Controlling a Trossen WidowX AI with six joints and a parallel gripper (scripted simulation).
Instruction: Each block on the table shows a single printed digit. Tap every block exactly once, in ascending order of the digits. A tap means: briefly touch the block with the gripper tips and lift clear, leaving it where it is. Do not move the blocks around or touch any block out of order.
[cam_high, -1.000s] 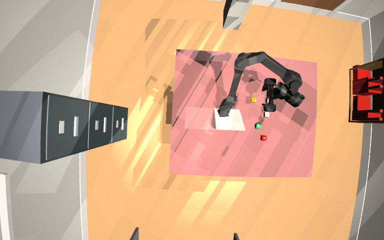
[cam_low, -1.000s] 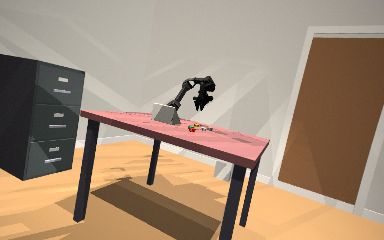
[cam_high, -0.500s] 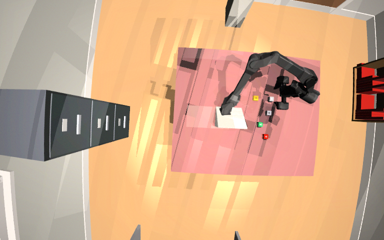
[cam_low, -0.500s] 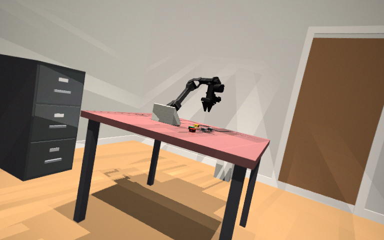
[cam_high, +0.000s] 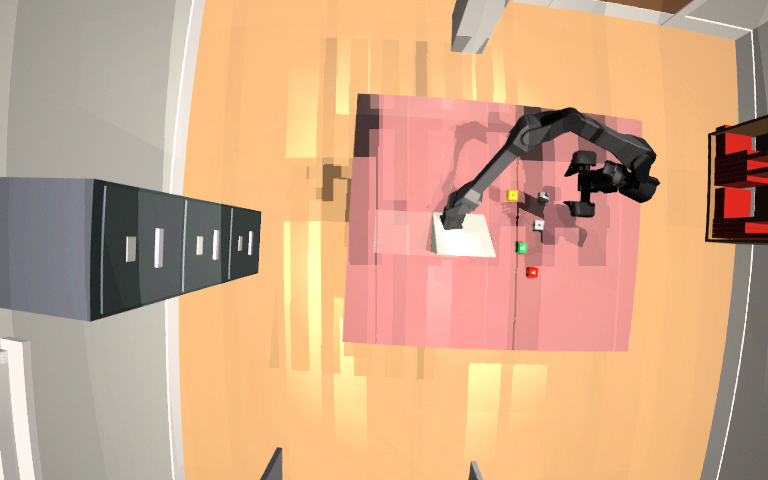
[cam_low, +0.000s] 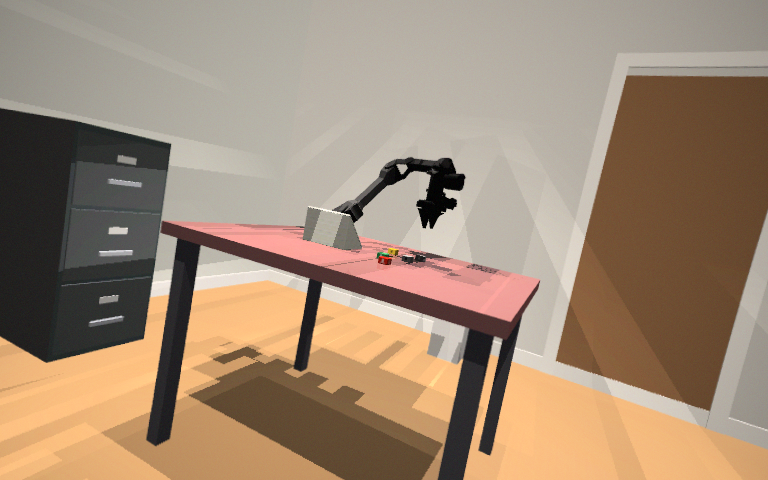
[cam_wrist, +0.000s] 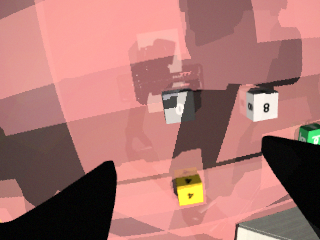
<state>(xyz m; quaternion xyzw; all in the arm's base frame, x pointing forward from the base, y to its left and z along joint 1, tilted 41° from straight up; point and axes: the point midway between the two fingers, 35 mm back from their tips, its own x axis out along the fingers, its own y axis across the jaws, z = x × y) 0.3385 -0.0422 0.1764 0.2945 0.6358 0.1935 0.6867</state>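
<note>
Over the pink table: I have the gripper (cam_high: 581, 184) hanging in the air above the block cluster, well clear of the table top (cam_low: 271, 249).
Fingers: spread wide, nothing between them; in my wrist view the two dark fingertips frame the lower corners.
Gray block: it sits in shadow (cam_high: 543, 196) just beside the gripper from above; I cannot read its digit in the wrist view (cam_wrist: 178, 106).
White block: (cam_high: 538, 225) apart from the gray one; its face reads as an 8 in the wrist view (cam_wrist: 262, 104).
Yellow block: (cam_high: 512, 195) nearest the arm's base of the upper pair; in the wrist view (cam_wrist: 190, 188) its digit reads as a 4.
Green block: (cam_high: 521, 247) close to the white base (cam_high: 481, 246); only its edge shows at the wrist view's right border (cam_wrist: 310, 135).
Red block: (cam_high: 531, 272) the outermost one in the row.
Arm: (cam_high: 492, 164) it reaches from the base across the table and folds back toward the blocks.
Exterior view: all five blocks are bunched near (cam_low: 385, 259) on the table, the gripper (cam_low: 430, 217) well above them.
</note>
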